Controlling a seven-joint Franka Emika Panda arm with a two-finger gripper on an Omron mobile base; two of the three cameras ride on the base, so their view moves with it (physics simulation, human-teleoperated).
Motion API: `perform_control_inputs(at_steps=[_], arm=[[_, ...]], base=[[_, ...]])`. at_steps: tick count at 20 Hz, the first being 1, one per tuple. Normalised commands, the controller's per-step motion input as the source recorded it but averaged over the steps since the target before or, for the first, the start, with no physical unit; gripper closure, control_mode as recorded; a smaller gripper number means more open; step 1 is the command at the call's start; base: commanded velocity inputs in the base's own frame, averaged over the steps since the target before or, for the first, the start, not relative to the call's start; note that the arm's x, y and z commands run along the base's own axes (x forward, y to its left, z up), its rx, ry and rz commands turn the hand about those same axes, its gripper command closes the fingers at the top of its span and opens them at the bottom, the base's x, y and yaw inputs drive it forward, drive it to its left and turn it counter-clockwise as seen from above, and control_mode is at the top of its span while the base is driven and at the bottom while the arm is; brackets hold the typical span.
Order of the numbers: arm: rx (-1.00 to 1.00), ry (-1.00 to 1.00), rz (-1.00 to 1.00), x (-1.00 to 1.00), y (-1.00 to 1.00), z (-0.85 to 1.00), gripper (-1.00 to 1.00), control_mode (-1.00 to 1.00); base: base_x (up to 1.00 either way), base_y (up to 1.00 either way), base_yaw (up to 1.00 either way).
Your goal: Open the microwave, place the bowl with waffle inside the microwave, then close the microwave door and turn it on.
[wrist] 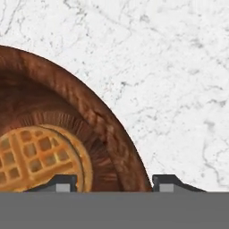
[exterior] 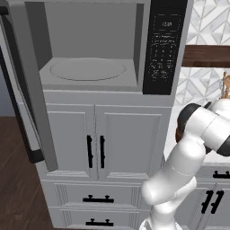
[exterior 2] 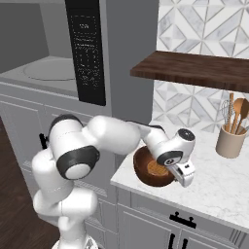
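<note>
The microwave (exterior: 87,69) stands with its grey cavity and round turntable exposed. The microwave door (exterior: 27,90) is swung wide to the left, its black bar handle (exterior: 18,117) facing outward. On the marble counter, right of the microwave, sits the bowl with waffle (exterior 2: 146,175). My gripper (exterior 2: 181,176) is down at the bowl's right rim. In the hand view the gripper (wrist: 116,183) is open, and the wooden rim (wrist: 67,94) passes between the two fingertips: one stands over the waffle (wrist: 36,156), the other just outside the bowl.
A tan utensil crock (exterior 2: 230,141) stands on the counter (exterior 2: 219,189) at the back right, under a dark wooden shelf (exterior 2: 194,68). The black keypad panel (exterior: 164,45) is on the microwave's right side. Grey cabinet doors and drawers (exterior: 96,150) lie below.
</note>
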Motion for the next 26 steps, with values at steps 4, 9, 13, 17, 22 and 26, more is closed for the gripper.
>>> perform_control_inputs(at_steps=[4,9,13,17,22,26], arm=[[0.0,0.0,0.01,-0.02,0.0,-0.23,1.0,-1.0],[-0.06,0.0,0.0,-0.28,0.13,-0.41,1.0,-1.0],[-0.12,0.02,0.0,-0.28,0.46,-0.47,1.0,-1.0],[-0.02,0.03,-0.03,-0.28,0.49,-0.11,1.0,-1.0],[0.08,-0.09,-0.09,-0.4,0.61,0.1,1.0,-1.0],[0.16,-0.14,-0.16,-0.48,0.61,0.29,1.0,-1.0]], base=[[0.0,0.0,0.0],[0.0,0.0,0.0],[0.0,0.0,0.0],[0.0,0.0,0.0],[0.0,0.0,0.0],[0.0,0.0,0.0]])
